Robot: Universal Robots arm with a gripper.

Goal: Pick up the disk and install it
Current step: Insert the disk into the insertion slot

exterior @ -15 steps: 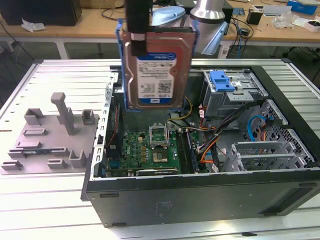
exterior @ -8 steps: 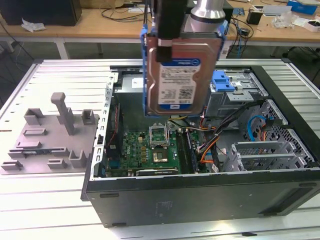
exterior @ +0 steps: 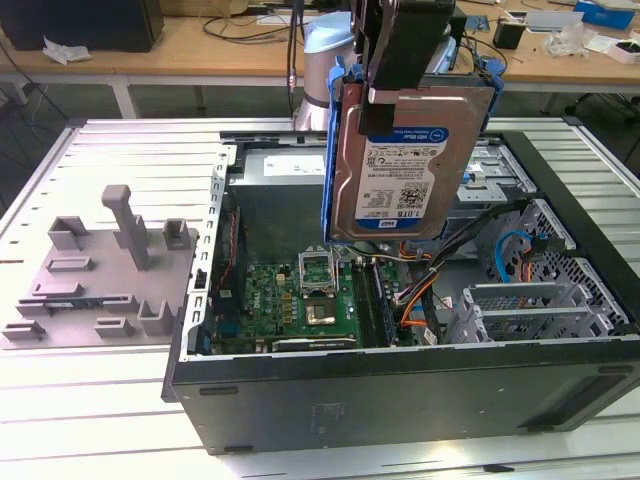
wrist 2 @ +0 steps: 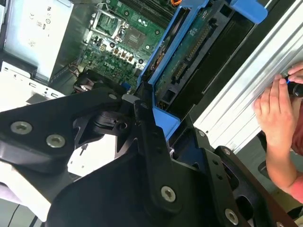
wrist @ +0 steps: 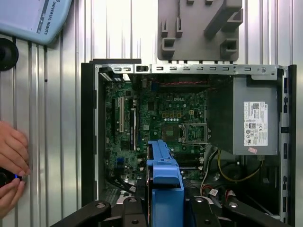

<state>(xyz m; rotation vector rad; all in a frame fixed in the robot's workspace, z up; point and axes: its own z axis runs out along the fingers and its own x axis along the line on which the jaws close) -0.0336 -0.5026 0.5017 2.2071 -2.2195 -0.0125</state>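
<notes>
Blue-railed silver disk (exterior: 405,165) hangs upright, label facing the exterior view, well above the open PC case (exterior: 400,400) and over its motherboard (exterior: 300,300). The tool (exterior: 408,70) is partly open on the disk's top end. Edge-up hold prob. lets the drive clear the case walls & drop into a bay. Case lies on its side on the slatted metal worktop (exterior: 90,420), giving access from above. A person's hand (wrist: 12,151) rests on the worktop beside it.

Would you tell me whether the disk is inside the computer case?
No, out: the gripper holds the disk upright above the open case.
</notes>
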